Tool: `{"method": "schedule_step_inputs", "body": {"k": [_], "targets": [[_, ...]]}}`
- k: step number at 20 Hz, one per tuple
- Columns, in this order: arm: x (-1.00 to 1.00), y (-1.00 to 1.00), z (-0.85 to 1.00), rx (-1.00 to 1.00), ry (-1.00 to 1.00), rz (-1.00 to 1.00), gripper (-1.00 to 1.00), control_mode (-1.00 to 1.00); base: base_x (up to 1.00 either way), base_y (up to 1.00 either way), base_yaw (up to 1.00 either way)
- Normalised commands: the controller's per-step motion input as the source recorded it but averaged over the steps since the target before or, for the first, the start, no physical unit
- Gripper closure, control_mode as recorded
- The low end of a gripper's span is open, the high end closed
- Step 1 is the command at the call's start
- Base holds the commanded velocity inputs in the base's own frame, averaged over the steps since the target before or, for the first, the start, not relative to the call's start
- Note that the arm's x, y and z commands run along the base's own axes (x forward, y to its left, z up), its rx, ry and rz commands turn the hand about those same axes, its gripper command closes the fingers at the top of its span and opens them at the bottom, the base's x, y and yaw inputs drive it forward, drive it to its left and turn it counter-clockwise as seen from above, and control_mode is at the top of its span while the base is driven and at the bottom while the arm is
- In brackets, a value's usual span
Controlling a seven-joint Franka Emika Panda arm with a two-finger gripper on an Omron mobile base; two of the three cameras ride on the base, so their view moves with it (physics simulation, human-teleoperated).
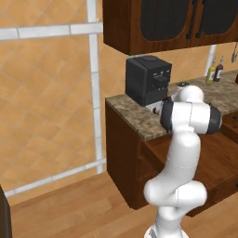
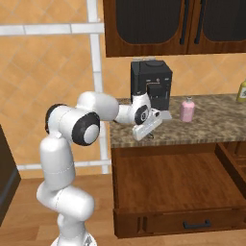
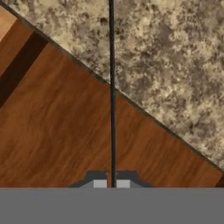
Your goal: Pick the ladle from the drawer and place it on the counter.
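In the hand view the ladle [image 3: 112, 87] is a thin dark rod running straight up from between my fingertips, across brown wood and onto the speckled granite counter [image 3: 175, 52]. My gripper [image 3: 112, 183] is shut on its handle. From the right base view the gripper [image 2: 149, 126] hangs just above the counter's [image 2: 211, 126] front edge, in front of the coffee machine. Below it the drawer [image 2: 178, 180] stands pulled out, its front panel [image 2: 192, 223] toward me. The ladle's rounded end is out of sight.
A black coffee machine [image 2: 150, 84] stands on the counter right behind the hand, and a pink soap bottle [image 2: 187, 109] to its right. Two bottles [image 1: 214, 70] sit far back. Dark-paned wall cabinets [image 2: 173, 24] hang overhead. A tiled wall lies left.
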Motion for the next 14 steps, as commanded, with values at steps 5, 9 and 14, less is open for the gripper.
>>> {"method": "schedule_step_inputs", "body": {"k": [5, 9, 14], "targets": [[1.0, 0.47, 0.0, -0.14, 0.25, 0.0, 1.0, -1.0, 0.0, 0.0, 0.0], [1.0, -0.07, -0.33, -0.02, 0.08, 0.04, 1.0, -1.0, 0.0, 0.0, 0.0], [1.0, -0.29, -0.17, 0.17, -0.02, 0.0, -1.0, -1.0, 0.0, 0.0, 0.0]]}}
